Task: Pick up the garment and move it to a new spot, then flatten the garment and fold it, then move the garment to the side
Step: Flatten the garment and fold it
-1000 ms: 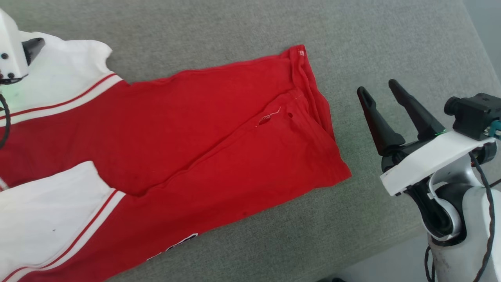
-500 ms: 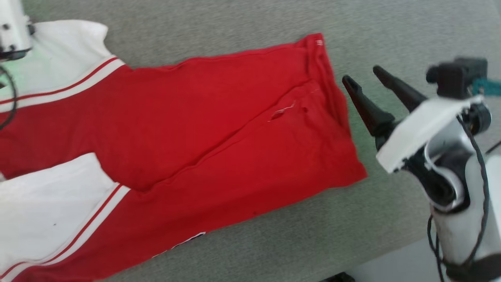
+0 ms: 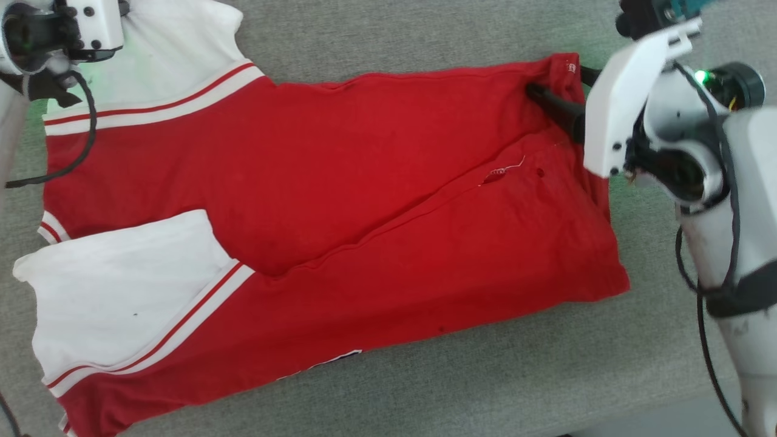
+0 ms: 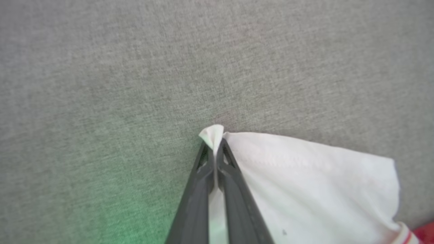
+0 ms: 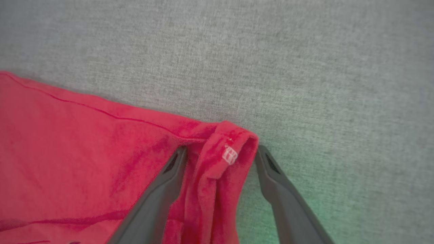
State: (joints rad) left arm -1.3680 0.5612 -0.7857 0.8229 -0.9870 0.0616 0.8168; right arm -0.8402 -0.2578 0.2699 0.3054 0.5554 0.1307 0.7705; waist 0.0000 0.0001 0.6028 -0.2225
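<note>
Rightward of the hem a second ago, the right gripper (image 5: 220,150) has since swung in over the far hem corner of the garment (image 3: 340,176), a thin red jersey-style shirt with white, red-striped sleeves. The head camera has shifted too, so the shirt's apparent slide across the picture is not the shirt's own move. Over the same second the left gripper (image 4: 213,145) has gone from spread to pinched.

The shirt lies spread across the grey woven padded surface (image 3: 425,36), sleeves toward its left side and hem toward its right, with its long far side running along the far part of the padding. The left fingers are closed tight on the tip of the far white sleeve (image 4: 305,176), a small peak of cloth poking out past them. The right fingers stand wide apart, straddling the rolled red hem corner with its small white tag (image 5: 230,154). They hold nothing yet.

One far corner is secured and the other is framed, so closing the right fingers looks like the next call before lifting both corners to fold or shift the shirt. The hem is bunched, so the pinch may catch only some layers.
</note>
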